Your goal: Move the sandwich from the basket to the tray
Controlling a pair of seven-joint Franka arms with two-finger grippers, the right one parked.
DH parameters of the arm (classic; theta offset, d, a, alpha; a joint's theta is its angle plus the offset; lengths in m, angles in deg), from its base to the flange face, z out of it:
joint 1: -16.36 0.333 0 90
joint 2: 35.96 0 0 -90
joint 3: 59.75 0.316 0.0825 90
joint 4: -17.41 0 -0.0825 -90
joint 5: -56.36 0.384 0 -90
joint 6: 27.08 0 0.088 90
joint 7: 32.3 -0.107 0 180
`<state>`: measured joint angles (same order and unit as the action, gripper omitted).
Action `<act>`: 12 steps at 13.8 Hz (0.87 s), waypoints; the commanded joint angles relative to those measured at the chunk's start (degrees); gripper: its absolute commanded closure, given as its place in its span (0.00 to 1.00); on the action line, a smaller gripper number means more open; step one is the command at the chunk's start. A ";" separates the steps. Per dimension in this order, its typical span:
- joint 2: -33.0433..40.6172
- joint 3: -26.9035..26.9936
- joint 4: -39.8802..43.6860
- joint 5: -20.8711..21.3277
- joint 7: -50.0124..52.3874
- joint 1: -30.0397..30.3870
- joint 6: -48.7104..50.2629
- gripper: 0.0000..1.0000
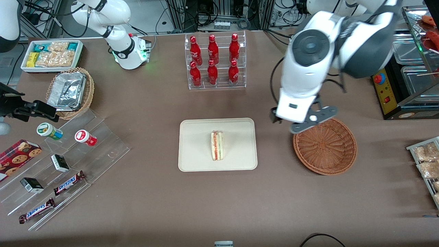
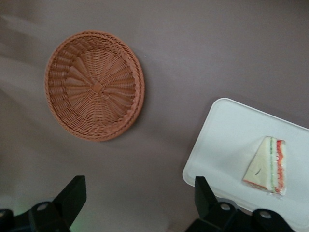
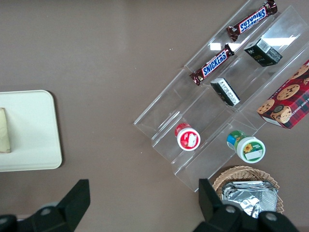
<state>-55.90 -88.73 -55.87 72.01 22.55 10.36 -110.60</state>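
On the tray (image 1: pixel 236 132), the sandwich (image 1: pixel 217 145) sits near centre with bare tray all round it. Bare tabletop separates tray and basket (image 1: pixel 325 146). Gripper (image 1: pixel 298 125) hangs above the basket's rim nearest the tray, fingers (image 2: pixel 72 195) spread wide, holding nothing; height over the rim probably well clear, hard to judge.
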 commanded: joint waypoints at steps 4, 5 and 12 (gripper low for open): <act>8.67 -0.12 -2.13 -7.37 -19.13 11.71 7.56 0.01; 9.30 2.59 -2.13 -7.47 -22.21 11.54 8.71 0.01; 16.85 28.52 -6.25 -14.94 -51.47 5.21 11.18 0.01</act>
<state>-42.78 -64.73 -58.48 58.71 -22.02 16.96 -100.24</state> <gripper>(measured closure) 0.009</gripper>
